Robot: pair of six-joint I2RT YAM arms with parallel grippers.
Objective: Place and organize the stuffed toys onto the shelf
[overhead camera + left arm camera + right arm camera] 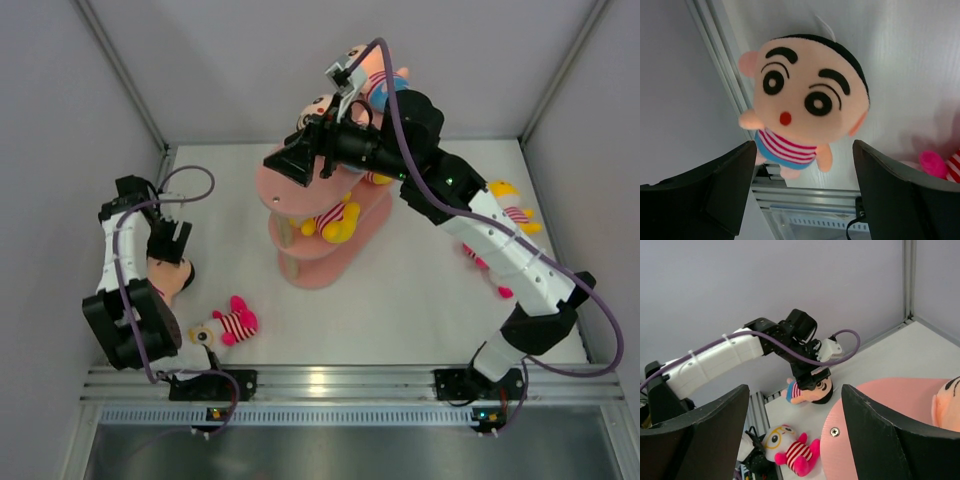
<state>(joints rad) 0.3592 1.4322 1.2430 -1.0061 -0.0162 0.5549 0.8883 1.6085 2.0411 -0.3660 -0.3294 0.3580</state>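
- Left wrist view: the left gripper hangs over a peach-headed doll, its fingers spread wide to either side and released, touching nothing.
- That doll, in a striped shirt and blue bottoms, lies face up by the table's left edge, toward the near-left corner.
- A pink white-faced toy lies just beside it, along the near edge.
- The shelf stands mid-table, nearer the far edge.
- A yellow toy in a striped shirt sits on a lower tier.
- Another peach head rests on the top tier.
- The right gripper hovers above the top tier, fingers apart, grasping nothing.
- A yellow animal and a pink toy lie near the right edge, partly hidden by the right arm.
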